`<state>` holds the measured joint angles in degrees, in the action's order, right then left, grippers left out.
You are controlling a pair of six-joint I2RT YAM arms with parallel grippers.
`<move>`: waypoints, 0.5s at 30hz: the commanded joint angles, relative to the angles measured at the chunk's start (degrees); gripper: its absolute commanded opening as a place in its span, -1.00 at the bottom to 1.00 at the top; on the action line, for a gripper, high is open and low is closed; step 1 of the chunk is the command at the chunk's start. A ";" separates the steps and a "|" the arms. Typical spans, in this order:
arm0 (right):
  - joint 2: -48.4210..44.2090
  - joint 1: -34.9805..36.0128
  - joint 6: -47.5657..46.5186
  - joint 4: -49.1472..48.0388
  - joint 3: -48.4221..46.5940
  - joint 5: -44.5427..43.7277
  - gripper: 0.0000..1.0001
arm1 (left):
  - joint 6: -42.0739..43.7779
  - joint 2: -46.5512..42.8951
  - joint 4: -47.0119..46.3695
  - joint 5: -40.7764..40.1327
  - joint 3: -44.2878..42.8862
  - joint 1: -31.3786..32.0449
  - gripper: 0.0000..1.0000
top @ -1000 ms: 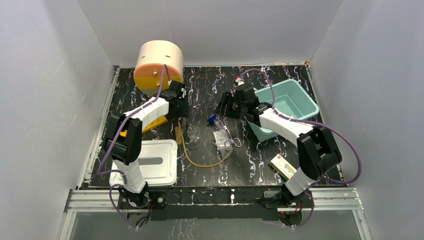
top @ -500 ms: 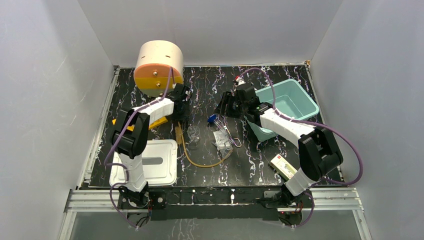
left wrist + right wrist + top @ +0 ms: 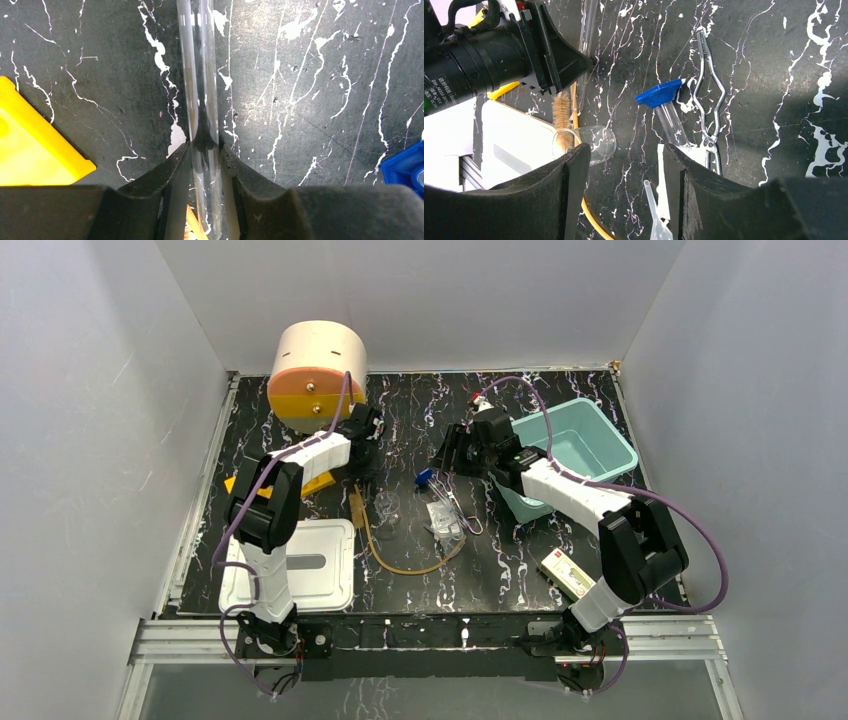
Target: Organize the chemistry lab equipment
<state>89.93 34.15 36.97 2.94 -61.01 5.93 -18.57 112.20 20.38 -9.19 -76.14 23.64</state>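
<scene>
My left gripper [image 3: 205, 149] is shut on a thin clear glass rod [image 3: 196, 75], held low over the black table; it also shows in the top view [image 3: 362, 445]. The yellow rack [image 3: 30, 145] lies just to its left. My right gripper [image 3: 624, 150] is open and empty, above the blue-tipped piece [image 3: 659, 94], the wire metal clamp [image 3: 709, 100] and the tiny glass flask [image 3: 591, 142]. In the top view the right gripper [image 3: 450, 455] is beside the blue-tipped piece [image 3: 425, 478], with the clear packet [image 3: 445, 522] and amber hose [image 3: 400, 566] nearer me.
A teal bin [image 3: 600, 435] stands at the right. A beige and orange drum [image 3: 315, 365] stands at the back left. A white tray [image 3: 325, 580] lies near the left arm's base. A small box [image 3: 565, 573] lies at the front right. A brush [image 3: 560, 107] lies by the flask.
My left arm has swung its elbow in and its gripper has moved down and closed on the glass rod. My right arm has barely moved.
</scene>
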 commanded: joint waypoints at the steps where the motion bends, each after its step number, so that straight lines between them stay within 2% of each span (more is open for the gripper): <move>1: -2.31 0.30 -1.08 -2.42 0.27 -1.10 0.27 | 0.85 2.29 0.52 1.09 -1.86 0.36 -0.52; 5: -2.37 0.30 -0.85 -2.41 0.46 -1.10 0.27 | 0.91 2.01 0.54 1.81 -2.30 0.36 -0.65; 15: -1.94 0.30 -0.23 -5.71 1.10 1.59 0.28 | -1.91 -1.62 1.54 5.41 -5.55 0.45 -0.69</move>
<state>89.93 34.15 37.08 1.98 -60.07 6.22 -18.65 113.03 21.10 -6.74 -78.22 23.77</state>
